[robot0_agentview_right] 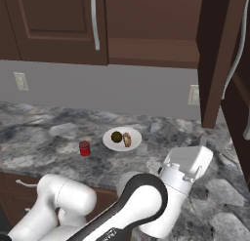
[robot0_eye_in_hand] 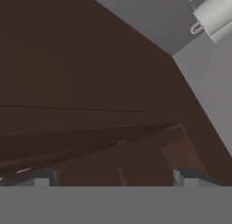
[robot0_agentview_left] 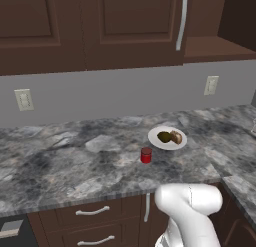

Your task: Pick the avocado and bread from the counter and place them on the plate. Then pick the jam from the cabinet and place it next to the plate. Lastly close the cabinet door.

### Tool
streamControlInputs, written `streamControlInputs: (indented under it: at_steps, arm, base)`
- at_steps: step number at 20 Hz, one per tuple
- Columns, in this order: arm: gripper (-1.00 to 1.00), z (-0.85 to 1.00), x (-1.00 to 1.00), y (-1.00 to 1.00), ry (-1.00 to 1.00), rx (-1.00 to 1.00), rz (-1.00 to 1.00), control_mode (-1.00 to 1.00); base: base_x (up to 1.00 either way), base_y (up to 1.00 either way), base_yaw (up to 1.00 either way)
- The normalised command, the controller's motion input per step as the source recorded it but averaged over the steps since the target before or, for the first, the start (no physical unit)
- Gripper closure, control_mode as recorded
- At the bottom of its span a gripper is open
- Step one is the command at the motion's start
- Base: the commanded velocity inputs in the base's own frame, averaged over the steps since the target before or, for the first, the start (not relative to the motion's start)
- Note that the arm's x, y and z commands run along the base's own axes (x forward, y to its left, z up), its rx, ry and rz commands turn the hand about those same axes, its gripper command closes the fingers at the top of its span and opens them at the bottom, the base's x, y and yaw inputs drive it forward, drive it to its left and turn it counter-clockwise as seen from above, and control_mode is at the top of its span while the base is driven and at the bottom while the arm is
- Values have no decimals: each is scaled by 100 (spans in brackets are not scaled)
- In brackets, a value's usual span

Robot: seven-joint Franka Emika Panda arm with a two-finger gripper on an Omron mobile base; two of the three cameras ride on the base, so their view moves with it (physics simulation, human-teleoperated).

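Open cabinet door (robot0_agentview_right: pixel 217 54) is projecting over the counter (robot0_agentview_right: pixel 44 128).
Room is being left around the plate (robot0_agentview_right: pixel 134 137) and jam (robot0_agentview_right: pixel 85 148).

Legible text, labels, brands, numbers, signs: none. The red jam jar (robot0_agentview_left: pixel 146 155) on the counter shows a plain side with no readable label. The white wall outlets (robot0_agentview_left: pixel 23 99) carry no markings. On the robot arm's dark lower link (robot0_agentview_right: pixel 110 232) a faint light mark sits at the bottom edge of the right base view, too small and cut off to read.
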Motion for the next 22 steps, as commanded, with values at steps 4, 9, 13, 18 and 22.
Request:
streamControlInputs:
  at_steps: [4, 9, 13, 18, 22]
  arm:
    - [-100, 6, 10, -44, 1, 2, 0, -100]
    - [-100, 2, 7, -46, 2, 2, 1, -100]
    - [-100, 0, 6, -40, 1, 0, 5, -100]
    - [-100, 0, 2, -40, 0, 0, 7, -100]
    - [-100, 0, 1, -29, 0, 0, 3, -100]
  base:
    - [0, 0, 0]
    - [0, 0, 0]
    - [0, 0, 0]
    - [0, 0, 0]
    - [0, 0, 0]
